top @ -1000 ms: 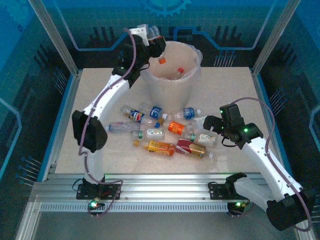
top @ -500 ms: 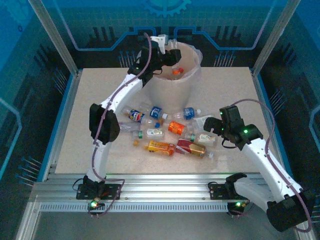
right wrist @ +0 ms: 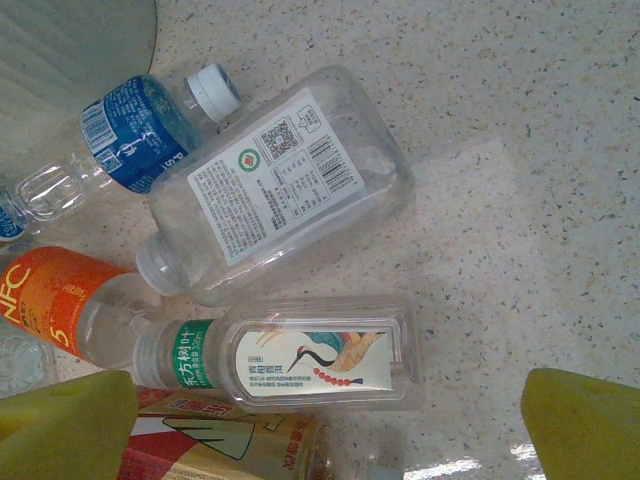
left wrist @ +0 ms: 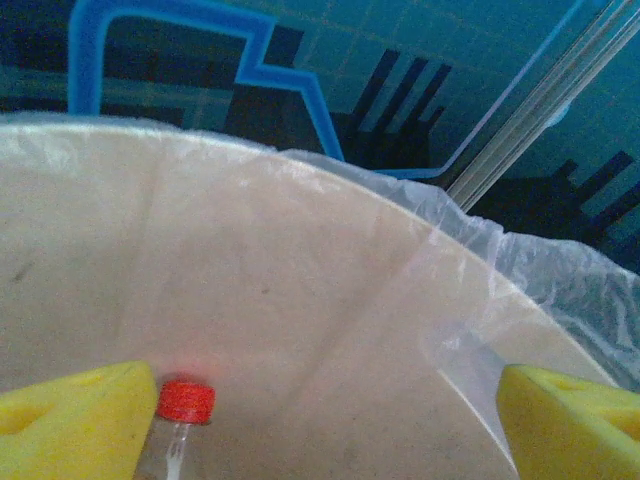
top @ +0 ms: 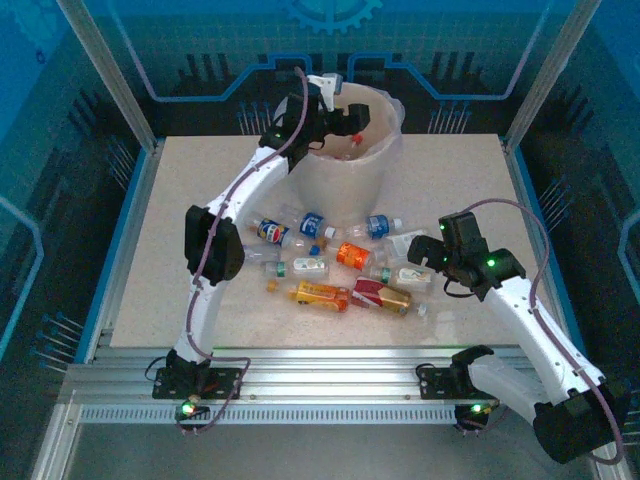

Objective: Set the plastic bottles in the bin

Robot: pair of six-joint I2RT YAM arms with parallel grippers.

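Overhead, the bin [top: 345,180] stands at the far middle of the worktop [top: 180,200], lined with a clear plastic bag. The left gripper [top: 345,118] hangs over the bin's rim. In the left wrist view its yellow fingers [left wrist: 70,415] are wide apart with nothing clamped between them, and the bin's pale inner wall [left wrist: 250,280] lies beyond. A clear bottle with a red cap [left wrist: 185,400] sits inside the bin, just beside the left-hand finger.

The other bottles lie in a loose cluster [top: 340,265] on the worktop in front of the bin. The right gripper [top: 425,250] hovers at the cluster's right edge, its fingers [right wrist: 585,420] spread apart and empty. Below it the right wrist view shows a flat clear bottle with a white label [right wrist: 275,185], a blue-labelled bottle with a white cap [right wrist: 130,130], a bottle with a bird on its label [right wrist: 290,360] and an orange-labelled bottle [right wrist: 45,300], all on their sides and touching or nearly so.
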